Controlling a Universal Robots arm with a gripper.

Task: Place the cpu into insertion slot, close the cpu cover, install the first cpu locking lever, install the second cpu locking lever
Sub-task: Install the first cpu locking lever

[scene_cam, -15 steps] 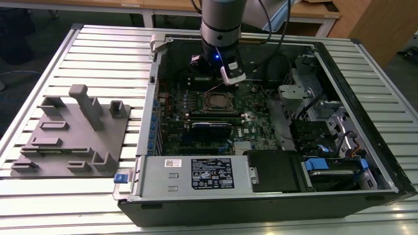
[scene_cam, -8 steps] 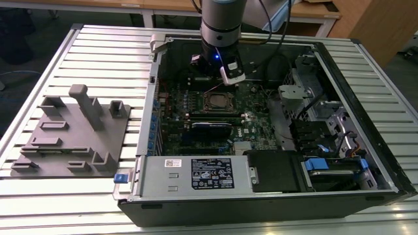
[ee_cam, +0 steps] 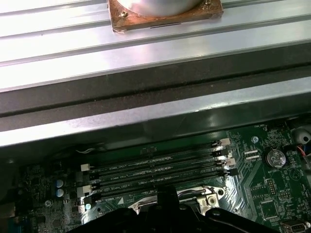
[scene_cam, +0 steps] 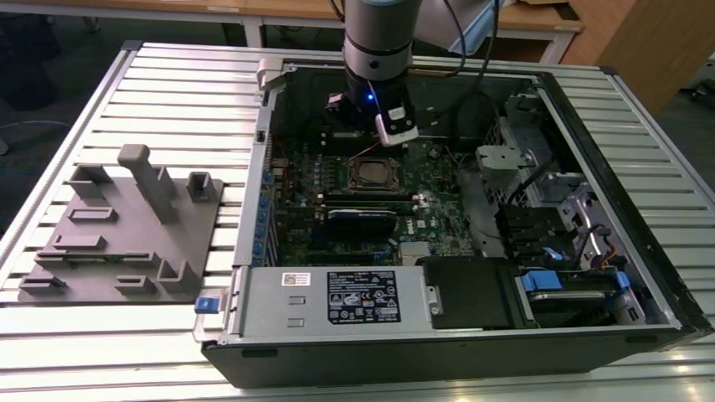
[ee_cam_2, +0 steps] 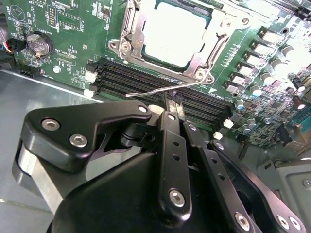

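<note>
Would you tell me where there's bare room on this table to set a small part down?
Bare slats of the table lie above the grey fixture block in the exterior view, and a strip below it. Inside the computer case is crowded.

Silver-grey arm (scene_cam: 380,38) with blue light (scene_cam: 370,98), black screw-studded tool (ee_cam_2: 173,104)

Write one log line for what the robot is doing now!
gripper shut, tips at locking lever | cpu cover closed over cpu
</note>
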